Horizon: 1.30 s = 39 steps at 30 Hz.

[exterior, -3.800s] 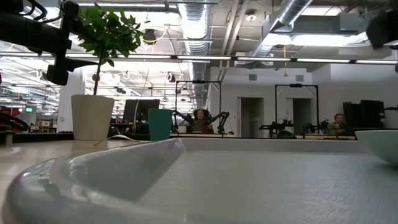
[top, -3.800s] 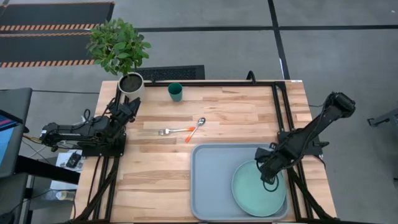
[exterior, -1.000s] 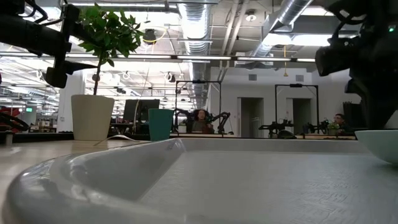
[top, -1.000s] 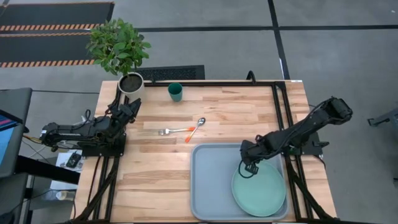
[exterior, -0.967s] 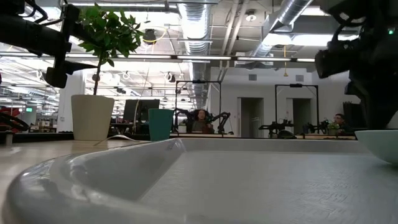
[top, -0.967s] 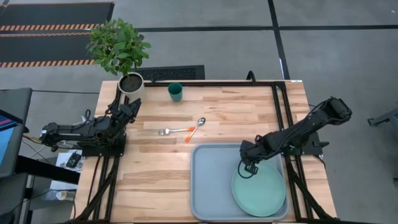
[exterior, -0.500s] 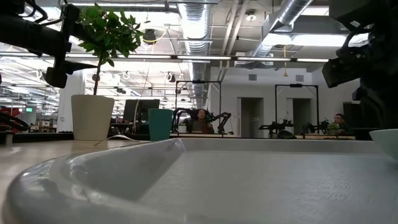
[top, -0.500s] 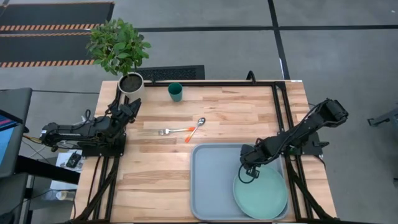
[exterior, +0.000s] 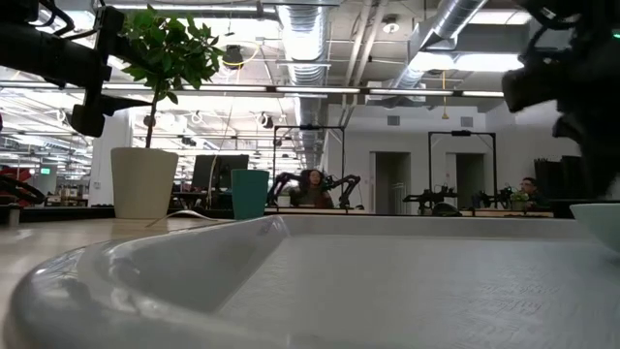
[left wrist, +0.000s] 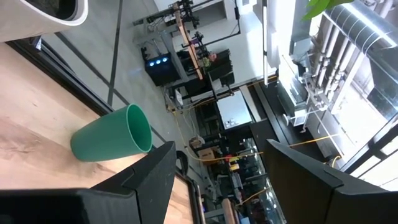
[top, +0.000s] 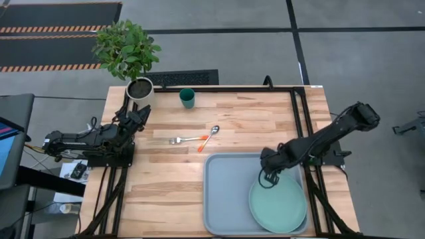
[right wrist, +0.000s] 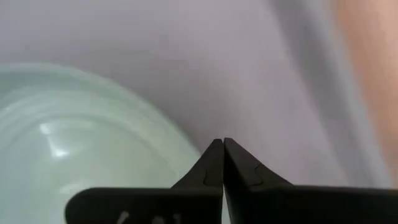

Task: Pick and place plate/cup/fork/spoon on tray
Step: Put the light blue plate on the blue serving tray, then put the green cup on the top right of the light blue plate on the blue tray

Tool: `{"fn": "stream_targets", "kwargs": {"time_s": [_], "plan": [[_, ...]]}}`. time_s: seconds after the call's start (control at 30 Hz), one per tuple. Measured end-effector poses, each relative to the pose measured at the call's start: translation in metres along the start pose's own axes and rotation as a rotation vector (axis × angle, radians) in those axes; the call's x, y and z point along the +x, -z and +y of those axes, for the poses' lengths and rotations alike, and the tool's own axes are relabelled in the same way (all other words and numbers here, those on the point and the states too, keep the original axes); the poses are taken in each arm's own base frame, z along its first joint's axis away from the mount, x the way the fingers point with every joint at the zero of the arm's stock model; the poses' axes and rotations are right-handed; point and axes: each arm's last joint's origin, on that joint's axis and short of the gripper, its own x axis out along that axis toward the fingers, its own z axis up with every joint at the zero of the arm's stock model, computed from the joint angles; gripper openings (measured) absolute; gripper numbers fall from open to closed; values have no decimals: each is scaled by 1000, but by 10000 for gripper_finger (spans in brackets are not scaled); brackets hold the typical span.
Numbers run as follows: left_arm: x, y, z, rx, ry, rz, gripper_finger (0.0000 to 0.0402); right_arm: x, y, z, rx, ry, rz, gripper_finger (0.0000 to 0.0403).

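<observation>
Wooden tabletop [top: 252,119]: my right pincer [top: 267,179], clenched empty, is hovering over round mint-green plate [top: 279,207] lying in grey-blue tray [top: 222,196]; teal cup [top: 187,98] probably awaiting next.

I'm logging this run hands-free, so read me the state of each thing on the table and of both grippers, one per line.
plate: lying flat in the tray.
tray: on the table, holding only the plate.
cup: upright on the table, outside the tray.
fork: lying on the table beside the spoon.
spoon: lying on the table.
right gripper: shut, empty, over the plate's rim.
left gripper: open, waiting by the plant pot.
</observation>
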Motion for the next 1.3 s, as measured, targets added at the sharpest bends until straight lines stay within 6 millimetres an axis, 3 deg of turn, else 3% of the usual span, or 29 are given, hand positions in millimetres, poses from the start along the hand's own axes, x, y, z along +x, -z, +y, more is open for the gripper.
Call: {"fn": "stream_targets", "kwargs": {"time_s": [0.17, 0.33, 0.5, 0.7, 0.97, 1.3], "plan": [[0, 0, 0, 0, 1, 2, 231, -25, -17, -20, 103, -50, -198, 39], [0, 0, 0, 2, 2, 9, 231, -43, -46, -43, 210, -90, -430, 90], [0, 1, 2, 16, -8, 13, 231, -49, -91, -62, 262, -149, -667, 163], [0, 1, 2, 18, -9, 14, 231, -51, -157, -84, 353, -82, -738, 226], [0, 1, 2, 11, -8, 15, 231, -44, -247, -93, 376, -63, -734, 231], [0, 1, 1, 11, -2, 34, 231, -31, -328, -85, 359, -59, -767, 228]]}}
